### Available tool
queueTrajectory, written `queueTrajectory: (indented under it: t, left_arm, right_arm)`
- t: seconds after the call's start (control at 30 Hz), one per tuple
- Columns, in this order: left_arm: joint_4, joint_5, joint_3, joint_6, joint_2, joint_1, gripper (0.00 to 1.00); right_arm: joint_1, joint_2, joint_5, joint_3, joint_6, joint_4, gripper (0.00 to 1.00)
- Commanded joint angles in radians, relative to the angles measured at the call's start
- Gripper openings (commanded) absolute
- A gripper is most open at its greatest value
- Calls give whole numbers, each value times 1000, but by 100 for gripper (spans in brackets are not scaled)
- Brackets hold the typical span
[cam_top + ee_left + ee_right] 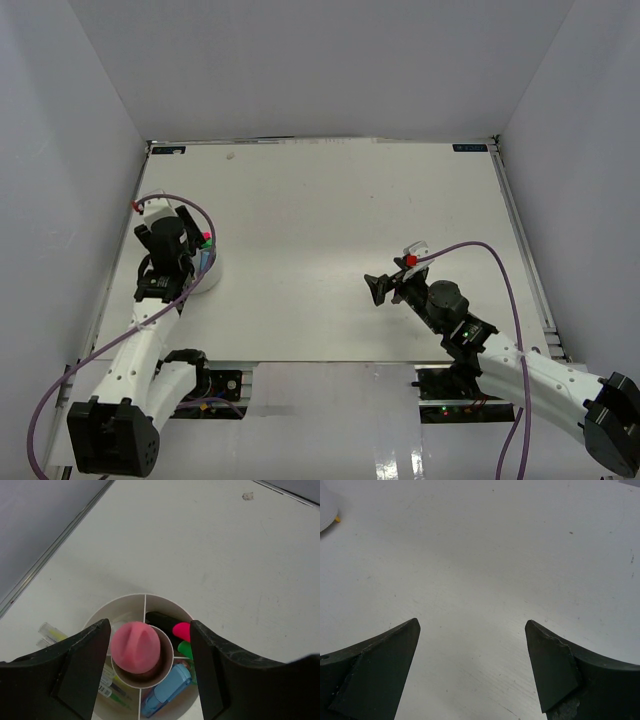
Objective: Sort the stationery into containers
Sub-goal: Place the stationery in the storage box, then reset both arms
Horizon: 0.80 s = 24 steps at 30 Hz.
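Observation:
A round white container with divided sections stands under my left gripper, which is open. The pink stubby cylinder sits upright in its centre cup, between my two fingers and touching neither. Around it are a black marker, a pink highlighter, a green highlighter, a blue pen and thin pens. In the top view the container is at the table's left, partly hidden by the left gripper. My right gripper is open and empty over bare table.
A clear yellow-green pen leans out over the container's left rim. The container's edge shows at the far left of the right wrist view. Grey walls enclose the table on three sides.

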Motion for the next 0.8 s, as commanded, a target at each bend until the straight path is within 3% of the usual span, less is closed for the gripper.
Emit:
queueTrajectory:
  t: [0.0, 0.27, 0.37, 0.53, 0.77]
  left_arm:
    - [18, 0, -8, -18, 9, 4, 75]
    - [-99, 80, 99, -30, -75, 4, 88]
    - [-190, 172, 199, -4, -129, 4, 96]
    - [-366, 311, 368, 31, -230, -14, 98]
    - [-555, 350, 509, 51, -380, -120, 98]
  right_arm:
    - [-1, -13, -1, 5, -2, 53, 92]
    - [-2, -70, 35, 57, 4, -34, 91]
    - [-1, -102, 53, 163, 5, -189, 90]
    - [-2, -171, 168, 358, 13, -501, 90]
    - [-1, -364, 202, 525, -4, -689, 90]
